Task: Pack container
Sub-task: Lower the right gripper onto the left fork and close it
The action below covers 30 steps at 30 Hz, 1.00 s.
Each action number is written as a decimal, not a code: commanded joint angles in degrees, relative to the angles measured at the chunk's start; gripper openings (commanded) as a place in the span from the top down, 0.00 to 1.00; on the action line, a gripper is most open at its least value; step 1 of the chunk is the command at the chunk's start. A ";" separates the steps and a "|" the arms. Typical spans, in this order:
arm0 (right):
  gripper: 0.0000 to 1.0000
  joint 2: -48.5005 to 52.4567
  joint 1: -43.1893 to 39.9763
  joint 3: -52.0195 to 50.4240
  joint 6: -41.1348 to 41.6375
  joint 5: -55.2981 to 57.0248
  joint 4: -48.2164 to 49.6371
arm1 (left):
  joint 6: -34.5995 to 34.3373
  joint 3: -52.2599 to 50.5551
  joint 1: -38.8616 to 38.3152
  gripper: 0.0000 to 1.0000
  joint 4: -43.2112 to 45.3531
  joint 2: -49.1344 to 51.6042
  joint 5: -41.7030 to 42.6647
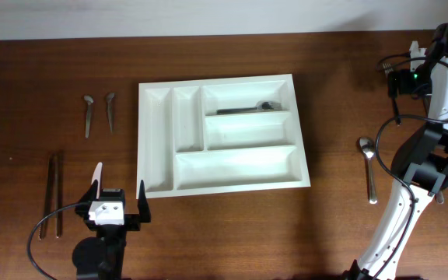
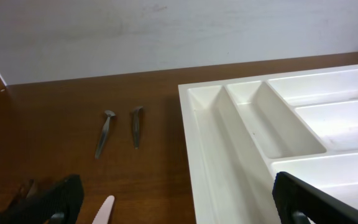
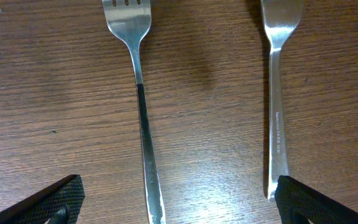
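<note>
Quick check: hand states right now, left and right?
Left hand: open, holding nothing.
Right hand: open, holding nothing.

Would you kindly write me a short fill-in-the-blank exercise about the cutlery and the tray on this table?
The white tray has ___ compartments. Exactly ___ utensil lies inside it. The right wrist view shows two ___ lying on the table. The left arm's fingers stand ___, holding nothing.
Missing words: five; one; forks; open.
</note>
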 commanded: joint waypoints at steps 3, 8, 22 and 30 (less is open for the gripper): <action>0.01 2.62 0.26 -0.33 -0.72 -0.55 0.11 | 0.94 -0.35 0.09 0.01 0.02 -0.39 -0.61; 0.01 3.06 1.05 -0.48 -0.74 -0.57 0.00 | 0.94 -0.35 0.09 0.01 0.02 -0.39 -0.59; 0.01 4.20 1.40 -0.59 -1.99 -3.13 -1.36 | 0.94 -0.35 0.09 0.01 0.02 -0.39 -0.59; 0.01 5.22 1.40 -0.59 -2.01 -3.13 -1.99 | 0.94 -0.35 0.09 0.01 0.02 -0.39 -0.59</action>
